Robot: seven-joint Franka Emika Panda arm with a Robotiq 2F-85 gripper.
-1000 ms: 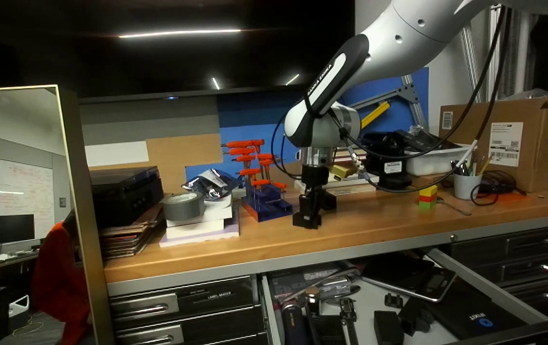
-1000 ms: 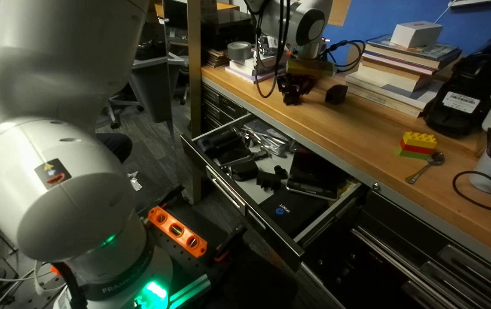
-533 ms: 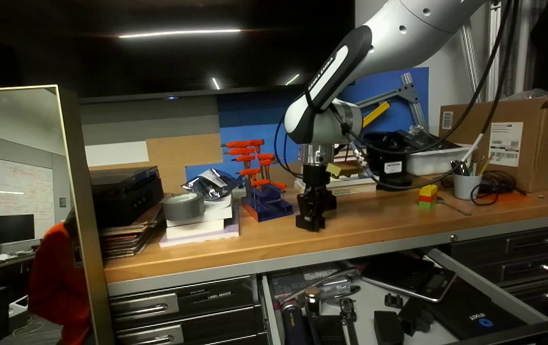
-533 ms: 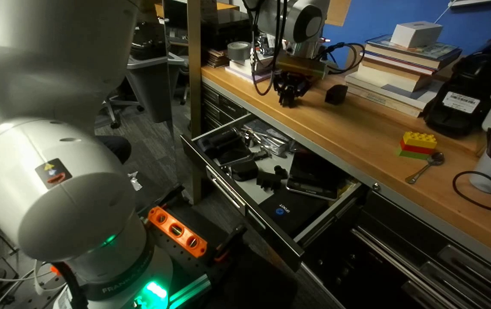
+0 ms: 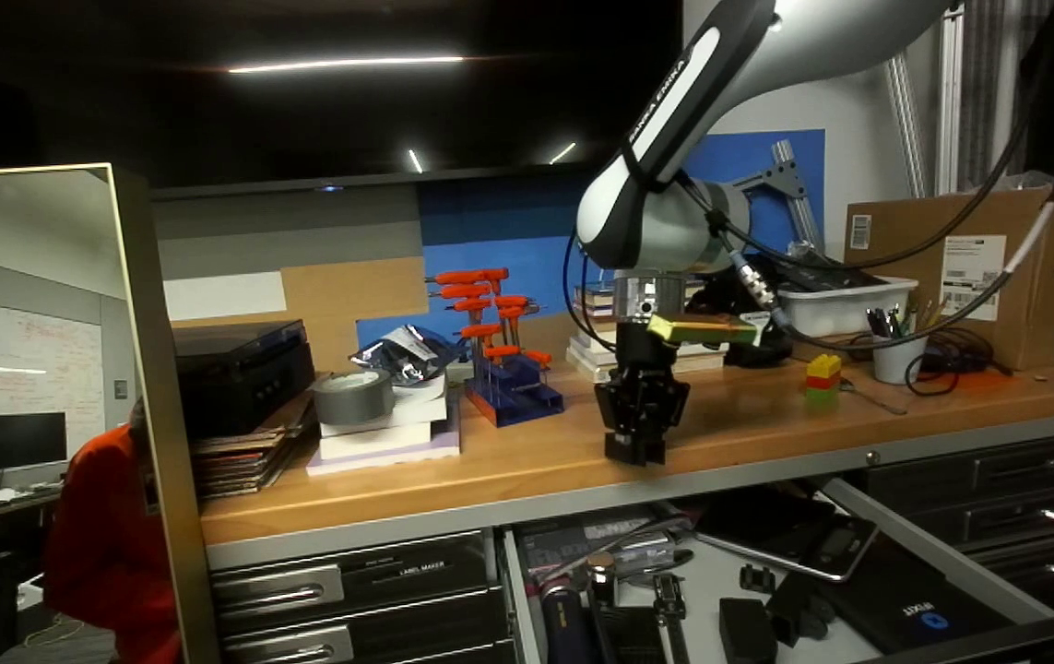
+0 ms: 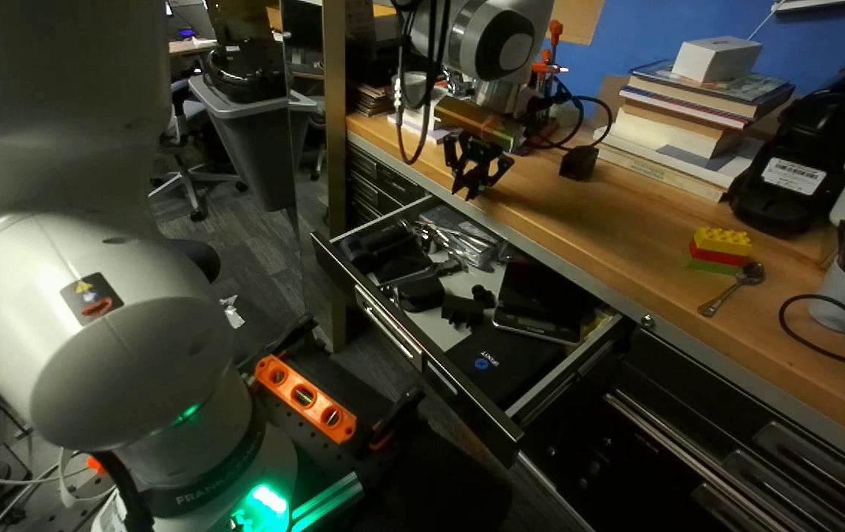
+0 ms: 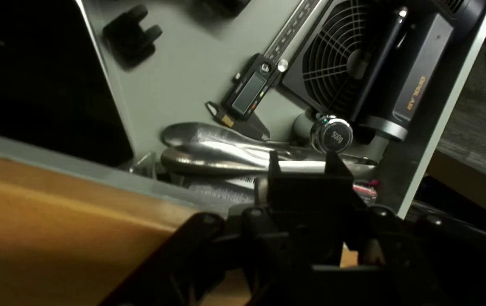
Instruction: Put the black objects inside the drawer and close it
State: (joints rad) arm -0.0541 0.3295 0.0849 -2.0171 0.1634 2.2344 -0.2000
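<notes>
Leftmost of the task's pieces in an exterior view, a rounded black block (image 6: 421,294) lies in the pulled-out drawer (image 6: 566,366), a notched black piece (image 6: 463,310) just to its right. Next, the tool (image 6: 473,179) hangs above the near edge of the surface (image 6: 614,229), its jaws close together and apparently pinching a forked black piece (image 7: 311,189). That piece looks light, rigid and matte, so unlikely to slip; its forked end may be the fragile part, and the solid body seems the best hold. Farthest right, a boxy black block (image 6: 578,162) sits on the surface, probably stiff and light, best taken across opposite flat sides.
</notes>
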